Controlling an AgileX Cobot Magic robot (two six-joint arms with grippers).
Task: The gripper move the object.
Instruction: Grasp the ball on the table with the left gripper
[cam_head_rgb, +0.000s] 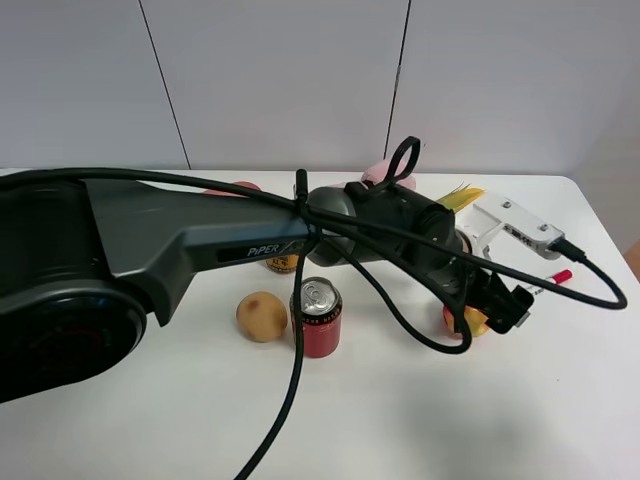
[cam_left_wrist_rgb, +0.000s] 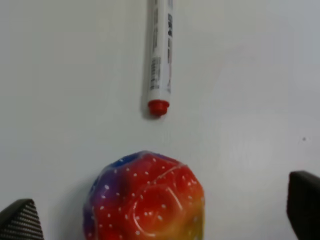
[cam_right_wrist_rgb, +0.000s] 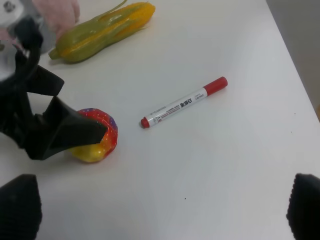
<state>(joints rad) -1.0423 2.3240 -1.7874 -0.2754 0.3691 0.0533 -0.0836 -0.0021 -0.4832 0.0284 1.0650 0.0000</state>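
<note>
Object (cam_head_rgb: 477, 324) first, Ben: where is it in the high view?

Right of centre, Mia, on the white table (cam_head_rgb: 400, 420). The left gripper (cam_head_rgb: 497, 306) reaches across the middle and hangs right over it, so only an orange sliver shows. My guess is the arm comes in low so the jaws can drop on either side of the ball.

Room around it?

Fair. The red can (cam_head_rgb: 316, 318) and the tan fruit (cam_head_rgb: 262, 316) sit well apart from the ball at centre-left. A marker (cam_head_rgb: 556, 277) lies near, toward the right edge of the table. The lower centre is bare, so I'd judge that the safer way to carry.

Left wrist view?

Jaws spread wide, one tip on each side of the object, with bare table between each tip and the ball. Released, nothing gripped. The marker's small red end points at the ball, a little apart from it.

And the right wrist view?

The right gripper (cam_right_wrist_rgb: 161, 207) is spread open too, holding nothing, well clear of the ball. From there one left jaw stands in front of the object and hides part of it; whether it touches, I can't tell. A yellow-green vegetable toy (cam_right_wrist_rgb: 100, 30) lies beyond, and the table edge runs past the marker. A push that way could roll the ball off.
</note>
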